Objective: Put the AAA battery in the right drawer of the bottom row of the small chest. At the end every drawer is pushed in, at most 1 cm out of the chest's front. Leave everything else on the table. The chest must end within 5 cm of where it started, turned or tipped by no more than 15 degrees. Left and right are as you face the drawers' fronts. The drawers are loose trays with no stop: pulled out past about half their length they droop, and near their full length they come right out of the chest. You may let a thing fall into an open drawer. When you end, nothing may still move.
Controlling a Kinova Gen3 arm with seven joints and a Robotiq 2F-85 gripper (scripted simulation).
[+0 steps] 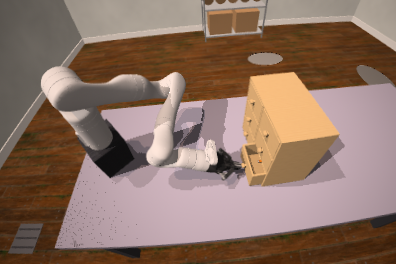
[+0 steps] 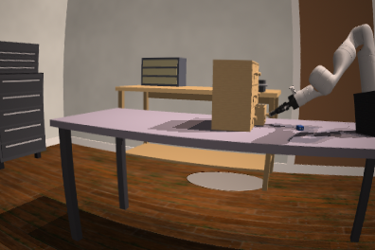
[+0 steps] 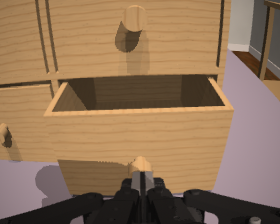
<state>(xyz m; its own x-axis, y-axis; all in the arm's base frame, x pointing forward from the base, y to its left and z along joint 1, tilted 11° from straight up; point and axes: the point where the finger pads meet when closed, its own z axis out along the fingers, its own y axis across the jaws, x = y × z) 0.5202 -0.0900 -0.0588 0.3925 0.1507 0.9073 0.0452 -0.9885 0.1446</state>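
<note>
With fingers pressed together and holding nothing, I've got the gripper [image 3: 141,171] on the knob [image 3: 141,162] of the bottom right drawer [image 3: 138,131]. Drawer's open dead ahead with something orange [image 1: 260,160] inside, likely the battery, so closed tips make a pusher to shut it.
</note>
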